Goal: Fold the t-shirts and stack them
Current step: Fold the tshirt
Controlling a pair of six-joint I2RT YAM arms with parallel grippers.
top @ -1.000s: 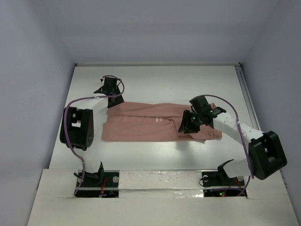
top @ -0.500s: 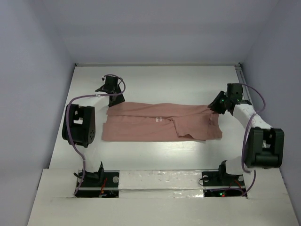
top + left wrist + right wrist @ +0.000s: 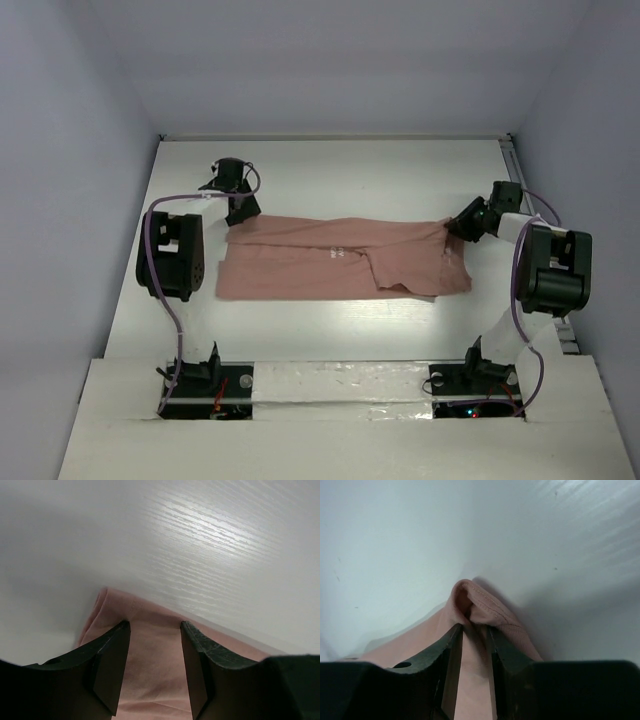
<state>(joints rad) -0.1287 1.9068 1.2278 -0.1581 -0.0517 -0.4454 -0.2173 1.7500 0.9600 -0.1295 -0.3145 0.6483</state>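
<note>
The left arm [image 3: 170, 258] reaches far out from its base. Its elbow is bent and sticks up high. Its wrist tips down to the desk [image 3: 350, 175]. The left end effector [image 3: 243, 213] sits low, and its two fingers [image 3: 111, 667] are partly open, with the edge of the pink t-shirt between them.

The right arm [image 3: 556, 270] also reaches far out, with its elbow up and its wrist turned to the left. The right end effector [image 3: 456, 228] is low too. Its two fingers [image 3: 451, 665] are very close together. They pinch a small fold at the edge of the pink t-shirt [image 3: 480, 607].
</note>
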